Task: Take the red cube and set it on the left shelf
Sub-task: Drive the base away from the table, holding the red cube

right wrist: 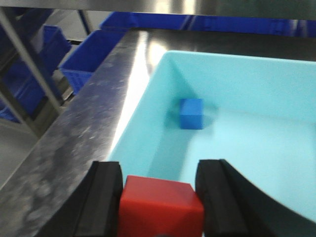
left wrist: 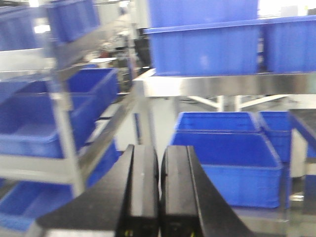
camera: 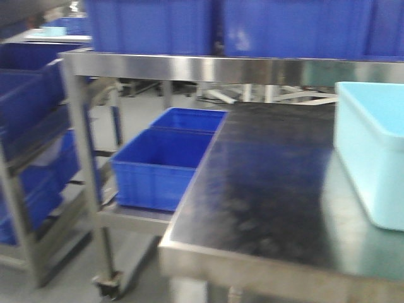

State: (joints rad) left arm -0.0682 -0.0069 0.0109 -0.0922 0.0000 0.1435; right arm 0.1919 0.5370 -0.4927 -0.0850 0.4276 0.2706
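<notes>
- right tool point(right wrist: 160, 195): clenched on the red cube point(right wrist: 161, 207), one black finger on each side. The cube's top and front faces show, and it is off the bench.
- left tool point(left wrist: 159, 190): clamped shut with only a hairline slit between the fingers and nothing in it. It points at the racks.
- bench point(camera: 265, 189): dark, scuffed top with a steel edge. In the right wrist view it runs along the left side of the bin.
- light-blue bin point(right wrist: 247, 79): sits on the right part of the bench, and its near left corner is just beyond the held cube.
- blue cube point(right wrist: 191, 113): lies on the bin floor near the left wall, well apart from the red cube.
- dark-blue crates point(camera: 161, 167): two sit in a row on a low tier beside the bench's left edge.
- left shelf point(left wrist: 63, 133): a steel rack with sloped tiers holding dark-blue crates, left of the bench and beyond the low crates. It is also at the left edge of the front view.
- steel rail point(camera: 208, 68): spans above the bench at the back, with more blue crates on top.
- The frames are blurred and fine detail is unreadable.
</notes>
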